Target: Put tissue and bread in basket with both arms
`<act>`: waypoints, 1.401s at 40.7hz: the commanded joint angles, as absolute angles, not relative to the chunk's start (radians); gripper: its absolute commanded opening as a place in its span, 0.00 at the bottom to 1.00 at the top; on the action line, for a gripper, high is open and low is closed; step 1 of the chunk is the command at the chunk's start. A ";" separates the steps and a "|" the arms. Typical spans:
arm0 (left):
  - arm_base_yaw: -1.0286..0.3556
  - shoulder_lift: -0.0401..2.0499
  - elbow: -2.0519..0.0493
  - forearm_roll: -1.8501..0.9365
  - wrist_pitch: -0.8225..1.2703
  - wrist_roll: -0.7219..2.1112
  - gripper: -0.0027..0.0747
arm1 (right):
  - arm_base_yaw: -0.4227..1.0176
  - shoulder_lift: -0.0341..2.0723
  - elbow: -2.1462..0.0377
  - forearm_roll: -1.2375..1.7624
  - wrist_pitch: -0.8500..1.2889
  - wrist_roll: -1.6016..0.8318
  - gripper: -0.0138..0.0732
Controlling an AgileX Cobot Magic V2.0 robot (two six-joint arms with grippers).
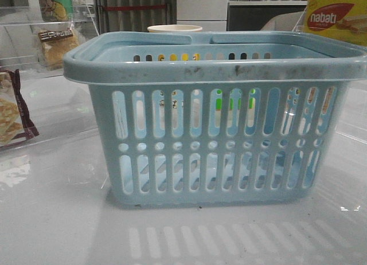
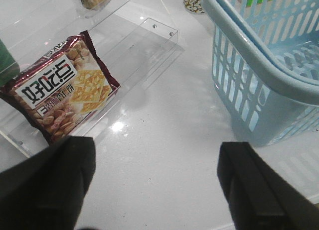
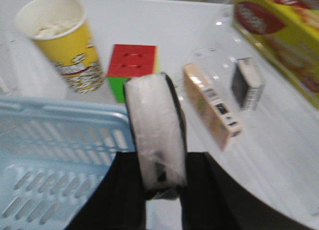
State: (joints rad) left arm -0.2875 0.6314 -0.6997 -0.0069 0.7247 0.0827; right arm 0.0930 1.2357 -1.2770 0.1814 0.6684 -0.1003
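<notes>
— What lies ahead of you, over the desk [image 1: 57, 219]?

— A glossy white top that mirrors the basket [image 1: 215, 124], which stands square before me and fills most of the front view. I see nothing lying in it through the slots. A maroon-edged cracker bag [image 1: 12, 110] sits at the left edge, a yellow nabati box [image 1: 337, 19] at the far right, a paper cup [image 1: 175, 28] behind the rim.

— And your left wrist?

— My left hand [image 2: 154, 187] is spread wide, holding nothing, above bare desk. The cracker bag lies on a clear acrylic stand [image 2: 149, 38]; the basket's corner is on the other side.

— Your right?

— My right hand [image 3: 162, 185] pinches the tissue [image 3: 155, 130], a white-faced, black-edged packet, beside the basket's rim. Beyond stand a yellow popcorn cup [image 3: 67, 43], a colour cube [image 3: 130, 66], a slim tan box [image 3: 213, 104] and a small dark box [image 3: 246, 83]. The bread I cannot pick out.
</notes>
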 commanded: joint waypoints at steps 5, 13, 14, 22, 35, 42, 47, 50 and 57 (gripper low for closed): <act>-0.297 0.639 -0.728 -0.010 0.654 0.082 0.76 | 0.318 1.268 -1.314 0.204 0.602 -0.107 0.36; -0.297 0.639 -0.728 -0.010 0.654 0.082 0.76 | 0.442 1.393 -1.314 0.213 0.575 -0.107 0.36; -0.297 0.639 -0.728 -0.010 0.654 0.082 0.76 | 0.447 1.412 -1.314 0.215 0.572 -0.107 0.36; -0.297 0.639 -0.728 -0.010 0.654 0.082 0.76 | 0.451 1.510 -1.314 0.240 0.556 -0.107 0.54; -0.297 0.639 -0.728 -0.010 0.654 0.082 0.76 | 0.451 1.453 -1.314 0.179 0.610 -0.123 0.84; -0.297 0.639 -0.728 -0.010 0.654 0.082 0.76 | 0.451 1.296 -1.248 0.126 0.628 -0.123 0.84; -0.297 0.639 -0.728 -0.010 0.654 0.082 0.76 | 0.451 1.163 -1.157 0.074 0.622 -0.123 0.84; -0.297 0.639 -0.728 -0.010 0.651 0.082 0.76 | 0.451 1.087 -1.098 0.053 0.622 -0.123 0.84; -0.297 0.639 -0.728 -0.010 0.619 0.082 0.76 | 0.451 0.920 -0.967 0.052 0.626 -0.123 0.84</act>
